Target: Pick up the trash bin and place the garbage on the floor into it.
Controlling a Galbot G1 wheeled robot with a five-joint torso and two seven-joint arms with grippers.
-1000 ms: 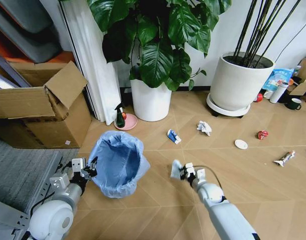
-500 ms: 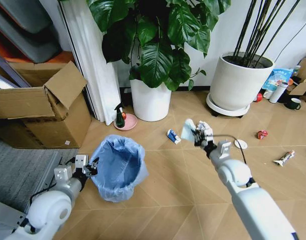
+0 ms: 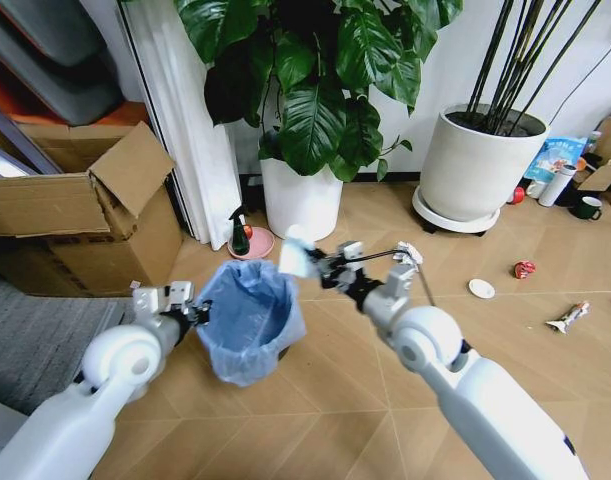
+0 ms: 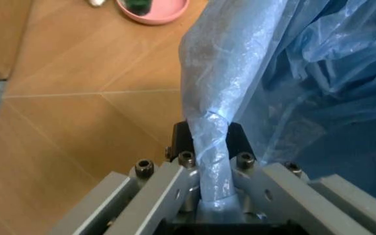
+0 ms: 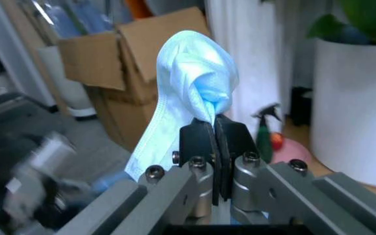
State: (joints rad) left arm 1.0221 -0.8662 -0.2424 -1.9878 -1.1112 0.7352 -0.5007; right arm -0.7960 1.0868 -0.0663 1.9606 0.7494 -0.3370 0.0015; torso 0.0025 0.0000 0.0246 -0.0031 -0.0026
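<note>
Trash bin (image 3: 247, 320), blue-bagged, stands on the floor (image 3: 325, 400), held by the left end effector (image 3: 188, 312), which pinches only the bag's folded rim. Risk: the thin plastic slips or tears and the bin tips.

Right end effector (image 3: 320, 265) sits just above the bin's far rim, pressed together on a pale blue mask-like piece (image 3: 295, 257). It probably overhangs the opening, though depth is unclear; released now, it could land outside.

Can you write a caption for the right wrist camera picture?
Right gripper pinches a crumpled light-blue face mask, held up before a cardboard box.
</note>
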